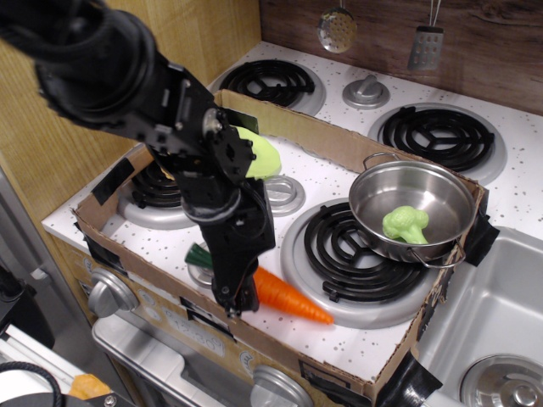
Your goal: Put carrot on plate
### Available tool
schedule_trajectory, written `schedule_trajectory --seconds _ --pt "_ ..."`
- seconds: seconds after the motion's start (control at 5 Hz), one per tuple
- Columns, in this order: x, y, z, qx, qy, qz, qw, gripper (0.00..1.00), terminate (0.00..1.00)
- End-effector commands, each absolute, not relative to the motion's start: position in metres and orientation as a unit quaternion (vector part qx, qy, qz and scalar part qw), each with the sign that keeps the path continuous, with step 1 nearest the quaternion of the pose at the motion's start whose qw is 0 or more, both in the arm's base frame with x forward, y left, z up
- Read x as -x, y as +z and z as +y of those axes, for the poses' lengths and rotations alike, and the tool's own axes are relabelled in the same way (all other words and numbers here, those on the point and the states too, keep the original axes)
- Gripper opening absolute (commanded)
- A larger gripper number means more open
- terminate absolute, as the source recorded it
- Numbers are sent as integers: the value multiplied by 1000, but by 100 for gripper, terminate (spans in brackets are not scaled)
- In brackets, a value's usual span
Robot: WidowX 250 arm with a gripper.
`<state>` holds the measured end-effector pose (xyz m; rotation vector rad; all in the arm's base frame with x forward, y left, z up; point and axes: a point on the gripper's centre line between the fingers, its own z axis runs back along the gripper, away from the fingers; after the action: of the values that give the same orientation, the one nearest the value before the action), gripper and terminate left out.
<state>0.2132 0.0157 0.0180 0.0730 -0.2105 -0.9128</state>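
Observation:
The orange carrot (293,298) lies low over the front of the stove top, its tip pointing right and its dark green top (197,254) showing left of the arm. My gripper (237,298) points down and straddles the carrot's thick end, its fingers closed against it. The lime-green plate (263,157) sits at the back left of the boxed area, with the arm hiding most of it. The black arm runs from the upper left across the left burner.
A steel pot (441,191) with a green broccoli (405,224) stands on the right. A cardboard wall (339,140) rings the stove top, with its low front edge (280,343) just below the carrot. A black burner (361,254) lies beside the carrot. A sink (501,314) is at the far right.

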Motion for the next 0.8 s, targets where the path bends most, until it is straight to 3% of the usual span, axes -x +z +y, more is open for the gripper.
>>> schedule_trajectory --seconds 0.0,0.2,0.4,0.6 --pt "-232 96 30 -57 -419 -111 899 0 0" --pt "-252 113 44 -56 -427 -107 896 0 0" --pt "-277 119 61 -85 -419 -140 893 0 0" --pt "-301 106 81 -96 -434 -174 879 0 0"
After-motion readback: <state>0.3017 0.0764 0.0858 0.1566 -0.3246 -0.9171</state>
